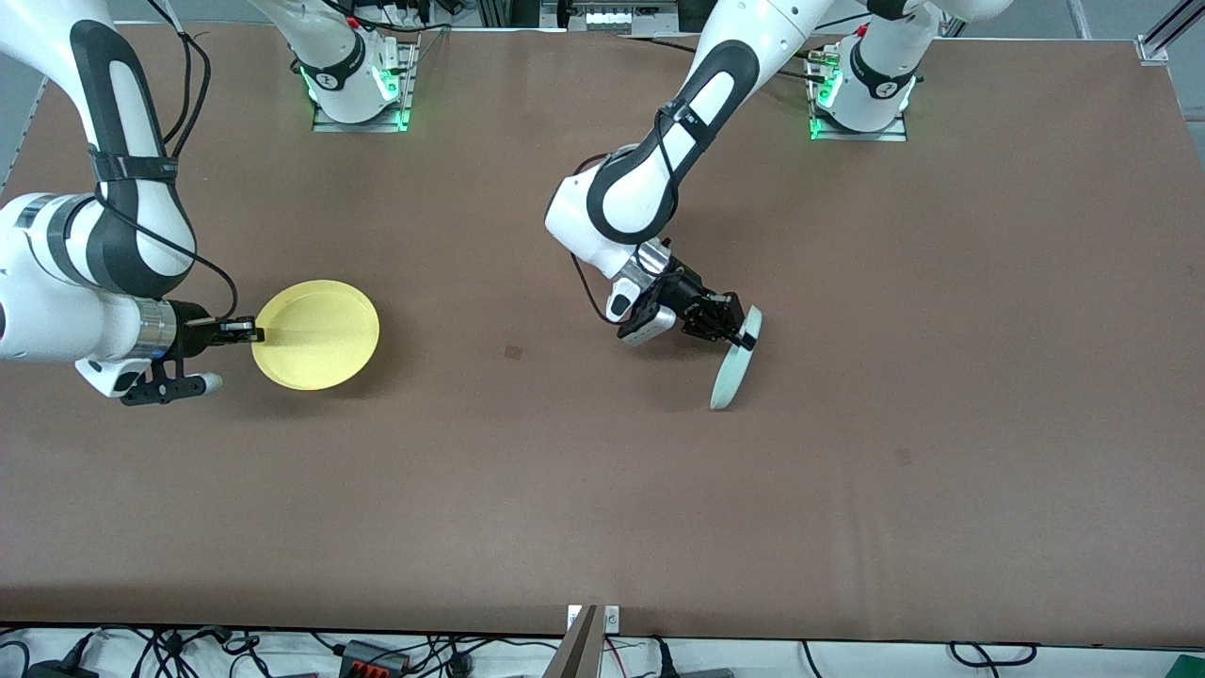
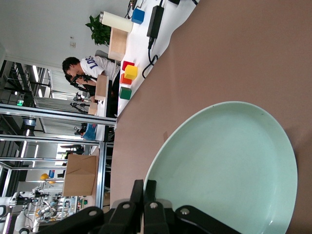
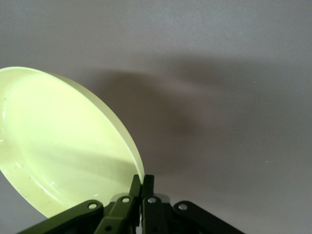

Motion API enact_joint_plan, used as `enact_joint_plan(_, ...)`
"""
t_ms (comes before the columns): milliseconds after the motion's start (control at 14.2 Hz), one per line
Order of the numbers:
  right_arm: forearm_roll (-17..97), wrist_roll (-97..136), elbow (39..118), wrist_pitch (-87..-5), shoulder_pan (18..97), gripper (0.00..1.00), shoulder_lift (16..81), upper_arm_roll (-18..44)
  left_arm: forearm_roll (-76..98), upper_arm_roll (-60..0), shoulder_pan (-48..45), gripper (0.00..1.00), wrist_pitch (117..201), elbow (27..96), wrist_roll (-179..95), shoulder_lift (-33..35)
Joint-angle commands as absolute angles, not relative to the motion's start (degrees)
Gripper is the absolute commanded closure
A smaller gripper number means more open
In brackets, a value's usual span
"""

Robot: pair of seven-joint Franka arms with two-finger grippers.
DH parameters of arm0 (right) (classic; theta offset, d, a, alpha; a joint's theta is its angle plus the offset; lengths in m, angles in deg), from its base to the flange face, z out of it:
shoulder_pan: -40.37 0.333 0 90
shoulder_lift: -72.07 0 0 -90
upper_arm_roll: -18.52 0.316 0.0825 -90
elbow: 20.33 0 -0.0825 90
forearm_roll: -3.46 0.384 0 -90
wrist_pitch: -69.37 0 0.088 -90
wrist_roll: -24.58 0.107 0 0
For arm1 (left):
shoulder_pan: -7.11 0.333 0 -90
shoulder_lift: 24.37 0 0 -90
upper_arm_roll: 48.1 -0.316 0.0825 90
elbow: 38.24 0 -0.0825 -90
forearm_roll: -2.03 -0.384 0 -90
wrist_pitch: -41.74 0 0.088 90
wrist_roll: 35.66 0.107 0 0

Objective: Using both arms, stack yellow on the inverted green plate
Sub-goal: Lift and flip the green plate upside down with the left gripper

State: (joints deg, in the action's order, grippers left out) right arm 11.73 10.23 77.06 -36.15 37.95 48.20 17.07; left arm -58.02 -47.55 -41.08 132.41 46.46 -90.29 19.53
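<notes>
The yellow plate [image 1: 317, 334] is open side up, toward the right arm's end of the table. My right gripper [image 1: 250, 330] is shut on its rim and holds it a little above the table; the right wrist view shows the yellow plate [image 3: 58, 151] pinched by my right gripper [image 3: 142, 183]. The pale green plate [image 1: 736, 363] is held on edge, nearly upright, above the middle of the table. My left gripper [image 1: 744, 331] is shut on its upper rim. In the left wrist view the green plate [image 2: 229, 165] has its hollow side toward the camera, pinched by my left gripper [image 2: 144, 187].
The brown table [image 1: 602, 490] lies broad around both plates. A small dark mark [image 1: 512, 352] is on the table between the plates. Coloured blocks [image 2: 127, 78] and people show off the table's end in the left wrist view.
</notes>
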Motion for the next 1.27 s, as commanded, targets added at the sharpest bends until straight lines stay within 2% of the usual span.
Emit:
enact_joint_plan(0,12.78,8.85,75.56,-34.61,37.47,1.0,47.02,16.94,-54.24,-47.05,-39.83,0.91,143.23,44.91,-96.04,22.48)
enact_joint_plan(281,12.69,8.68,75.83,-34.43,37.2,1.0,46.32,16.85,-51.5,-46.96,-40.0,0.9,144.13,44.82,-96.84,22.57)
enact_joint_plan(422,12.69,8.68,75.83,-33.12,36.85,1.0,46.14,16.85,-49.32,-46.96,-39.91,0.77,148.24,44.82,-96.49,22.66)
enact_joint_plan(492,12.69,7.98,75.83,-32.85,36.85,1.0,46.14,16.76,-47.91,-46.96,-39.83,0.53,148.87,44.82,-96.4,22.57)
enact_joint_plan(562,12.69,7.54,75.83,-32.85,36.76,1.0,46.14,16.68,-47.02,-46.96,-40.0,0.01,149.83,44.73,-97.18,22.65)
enact_joint_plan(1195,12.25,7.53,75.48,-33.03,36.59,1.0,46.05,16.59,-29.01,-46.96,-38.16,0.0,157.84,37.28,-97.1,21.69)
